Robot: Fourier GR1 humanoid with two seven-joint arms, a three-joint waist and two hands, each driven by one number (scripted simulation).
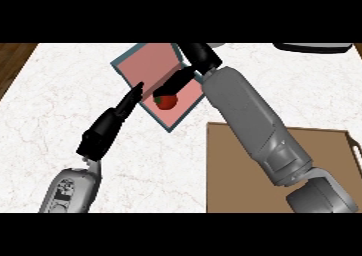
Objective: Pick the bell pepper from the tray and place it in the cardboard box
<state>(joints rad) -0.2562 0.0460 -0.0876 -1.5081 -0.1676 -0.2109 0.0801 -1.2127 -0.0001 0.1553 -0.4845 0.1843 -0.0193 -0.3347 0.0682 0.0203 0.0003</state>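
A small red bell pepper (168,102) lies on the pink tray with a teal rim (143,62), near the tray's lower corner. My right hand (193,64) comes in over the tray from the right. Its dark fingers (175,84) stretch down to the pepper's top and look fairly straight, not wrapped round it. My left hand (109,126) is held open to the left of the tray, its straight fingers pointing at the tray's left edge, close to the pepper. The brown cardboard box (232,187) sits at the lower right, partly hidden by my right forearm.
A dark object with a grey rim (314,47) shows at the counter's far right corner. The white marble counter (44,110) ends at the left on a wooden surface (7,62). My right forearm (254,125) crosses above the box's middle, down to its lower right.
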